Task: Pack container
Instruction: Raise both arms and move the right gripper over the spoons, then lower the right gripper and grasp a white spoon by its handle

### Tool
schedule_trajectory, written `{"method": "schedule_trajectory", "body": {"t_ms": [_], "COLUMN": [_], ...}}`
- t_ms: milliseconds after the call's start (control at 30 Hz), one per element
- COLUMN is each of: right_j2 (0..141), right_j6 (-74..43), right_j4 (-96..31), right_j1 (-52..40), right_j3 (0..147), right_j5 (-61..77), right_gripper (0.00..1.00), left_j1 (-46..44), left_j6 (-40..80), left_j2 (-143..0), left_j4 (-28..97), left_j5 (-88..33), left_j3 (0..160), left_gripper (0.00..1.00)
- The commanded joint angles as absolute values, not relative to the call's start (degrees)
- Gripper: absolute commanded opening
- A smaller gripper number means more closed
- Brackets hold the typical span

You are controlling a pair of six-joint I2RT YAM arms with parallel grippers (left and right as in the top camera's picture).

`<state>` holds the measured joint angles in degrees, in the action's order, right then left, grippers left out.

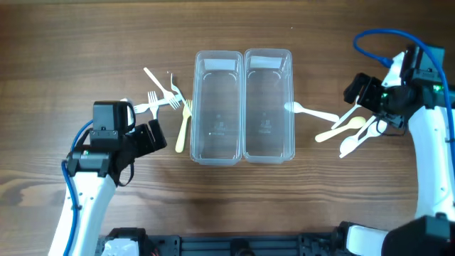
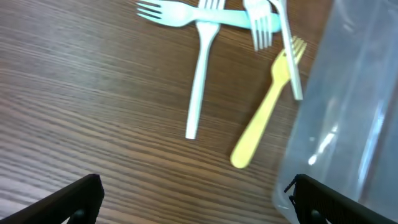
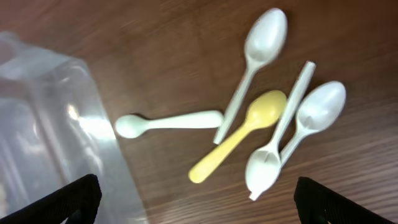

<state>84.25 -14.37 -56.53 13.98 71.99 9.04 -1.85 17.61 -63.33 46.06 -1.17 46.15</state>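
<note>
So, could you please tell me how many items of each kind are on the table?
Forks: 5
Spoons: 5
Clear containers: 2
Total: 12

This looks like a robot lab bench, not a home. A left arm [image 1: 85,192] and a right arm [image 1: 434,156], both white with loose blue cables [image 1: 375,33], stand at a wood-grain table [image 1: 227,206] with a black frame [image 1: 242,245] at its near edge. The props are sorted: two clear containers [image 1: 217,135], forks [image 1: 160,99] on one side, spoons [image 1: 348,128] on the other.
</note>
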Motion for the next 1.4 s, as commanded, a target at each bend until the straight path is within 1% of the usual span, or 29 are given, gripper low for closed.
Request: {"method": "schedule_trajectory", "body": {"t_ms": [0, 33, 67, 100, 167, 267, 367, 467, 667, 767, 933, 1100, 1167, 1267, 1333, 1367], "right_j2": [89.4, 91.0, 92.7, 93.9, 95.8, 96.2, 96.2, 96.2, 96.2, 96.3, 96.7, 101.1, 102.9, 103.7, 103.7, 103.7], "right_j6": [-16.8, -16.7, -16.8, -17.6, -20.4, -23.1, -25.1, -25.7, -27.2, -30.1, -30.5, -30.6, -30.6, -30.6, -30.6, -30.5], "right_j4": [-55.7, -55.2, -54.7, -54.2, -52.9, -50.7, -43.0, -39.0, -36.9, -35.5, -34.2, -33.6, -33.7, -34.0, -34.3, -34.7], "right_j1": [18.0, 19.2, 20.8, 22.3, 26.0, 28.4, 28.4, 28.4, 28.4, 28.3, 27.1, 23.7, 23.7, 23.7, 23.7, 23.7], "right_j3": [69.6, 69.2, 68.5, 67.8, 66.2, 62.5, 56.3, 52.9, 52.1, 52.1, 52.1, 52.1, 52.1, 52.0, 52.0, 52.0], "right_j5": [10.2, 10.1, 10.1, 9.8, 7.0, 5.7, 5.7, 4.6, 2.2, 1.4, 1.3, 1.2, 0.8, 0.8, 0.8, 0.8], "right_gripper": [0.98, 0.95, 0.89, 0.87, 0.87, 0.87, 0.84, 0.78, 0.67, 0.64, 0.62, 0.61, 0.58, 0.49, 0.49, 0.46], "left_j1": [-1.5, -1.5, -1.5, -1.5, -1.5, -1.5, -1.5, -1.5, -1.5, -1.5, -1.5, -1.5, -1.5, -1.5, -1.5, -1.5], "left_j6": [16.7, 16.7, 16.7, 16.7, 16.7, 16.7, 16.7, 16.7, 16.7, 16.7, 16.7, 16.7, 16.7, 16.7, 16.7, 16.7], "left_j2": [-63.4, -63.4, -63.4, -63.4, -63.4, -63.4, -63.4, -63.4, -63.4, -63.4, -63.4, -63.4, -63.4, -63.4, -63.4, -63.4], "left_j4": [46.0, 46.0, 46.0, 46.0, 46.0, 45.9, 45.9, 45.9, 45.9, 45.9, 45.9, 45.9, 45.9, 45.9, 45.9, 45.9], "left_j5": [3.0, 3.1, 3.1, 3.1, 3.1, 3.1, 3.1, 3.1, 3.1, 3.1, 3.1, 3.1, 3.1, 3.1, 3.1, 3.1], "left_j3": [47.3, 47.3, 47.3, 47.3, 47.3, 47.3, 47.3, 47.3, 47.3, 47.3, 47.3, 47.3, 47.3, 47.3, 47.3, 47.3], "left_gripper": [1.00, 1.00, 1.00, 1.00, 1.00, 1.00, 1.00, 1.00, 1.00, 1.00, 1.00, 1.00, 1.00, 1.00, 1.00, 1.00]}}
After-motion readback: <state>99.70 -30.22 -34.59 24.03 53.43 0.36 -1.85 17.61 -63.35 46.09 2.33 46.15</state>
